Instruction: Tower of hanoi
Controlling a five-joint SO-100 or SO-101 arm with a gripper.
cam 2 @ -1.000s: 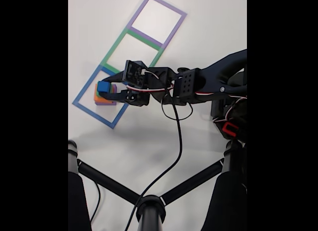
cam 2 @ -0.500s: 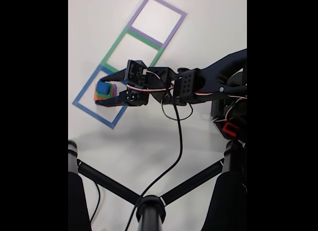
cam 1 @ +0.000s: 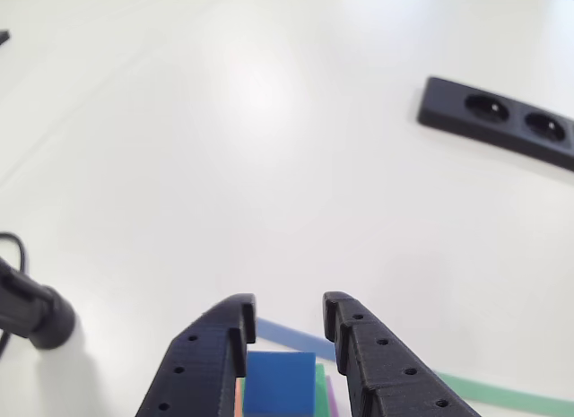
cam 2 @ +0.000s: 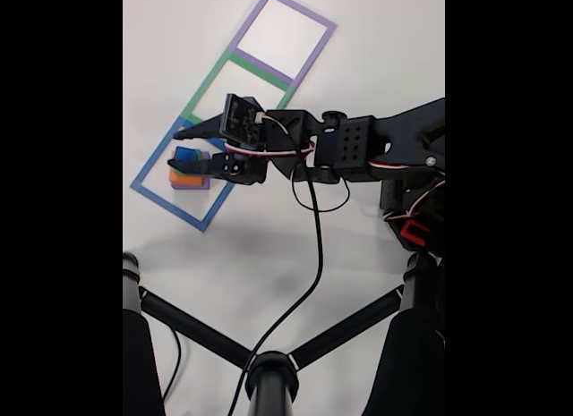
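Observation:
A stack of blocks stands inside the blue taped square (cam 2: 166, 208). A small blue cube (cam 2: 185, 154) is on top, with a green sliver, an orange block (cam 2: 186, 176) and a purple base (cam 2: 190, 185) under it. My gripper (cam 2: 177, 149) is open, with one finger on each side of the blue cube. In the other view the blue cube (cam 1: 280, 381) sits low between the two black fingers (cam 1: 215, 345), with small gaps on both sides, and the gripper (cam 1: 287, 309) reaches just past it. Green, orange and purple edges peek out beneath.
A green taped square (cam 2: 208, 83) and a purple taped square (cam 2: 304, 9) continue the row beyond the blue one. A black power strip (cam 1: 498, 121) lies on the white table far right. Black struts (cam 2: 269, 371) and a hanging cable (cam 2: 318, 255) cross the foreground.
The jaws were shut on the blue cube a second ago and have spread apart. The cube stays on the stack, and the arm has shifted slightly.

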